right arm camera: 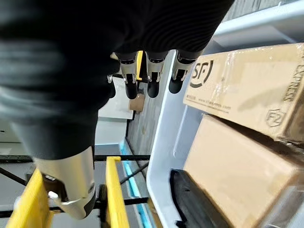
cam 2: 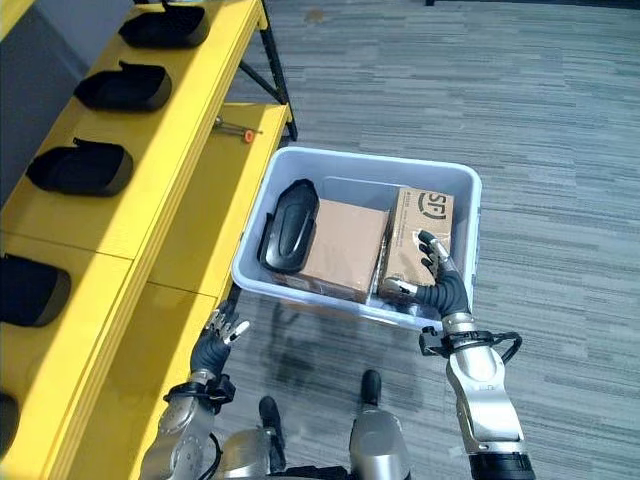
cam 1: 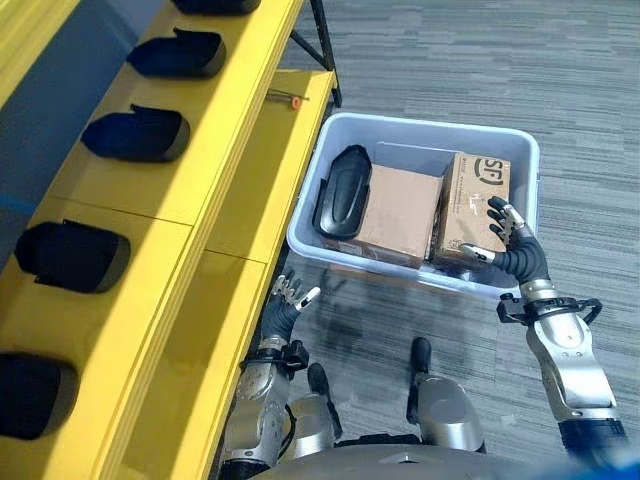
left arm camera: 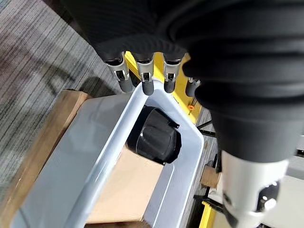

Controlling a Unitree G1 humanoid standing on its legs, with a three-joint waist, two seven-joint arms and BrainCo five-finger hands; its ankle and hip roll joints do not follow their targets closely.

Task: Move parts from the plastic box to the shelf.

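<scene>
Black and glossy, a moulded part (cam 1: 343,190) lies at the left end of the pale grey plastic box (cam 1: 520,143), partly resting on the edge of a plain cardboard box (cam 1: 400,213) that fills the middle of the tub. Beside that, at the right end, a second cardboard box (cam 1: 472,200) with printed markings sits higher and tilted. The right hand (cam 1: 508,240) is at the near right corner of the plastic box, its fingers spread and relaxed over the printed cardboard box's near face, thumb out to the side; it is not curled round anything, and whether the fingertips actually touch the cardboard cannot be told. In the right wrist view its fingers (right arm camera: 150,76) hang straight above the box's rim, with both cardboard boxes and the black part beyond them. The left hand (cam 1: 287,298) is down by the near left corner of the plastic box, just outside its wall and close to the shelf's edge, fingers loosely open and holding nothing; in the left wrist view its fingers (left arm camera: 145,76) hover over the rim with the black part inside the tub below. The plastic box stands on a wooden base above the grey striped carpet (cam 1: 480,60), right against the yellow shelf (cam 1: 240,150). Along the shelf's upper level a row of similar black parts (cam 1: 138,134) is laid out, spaced apart, and a small orange-tipped item (cam 1: 288,99) lies on the lower ledge near the far end.
</scene>
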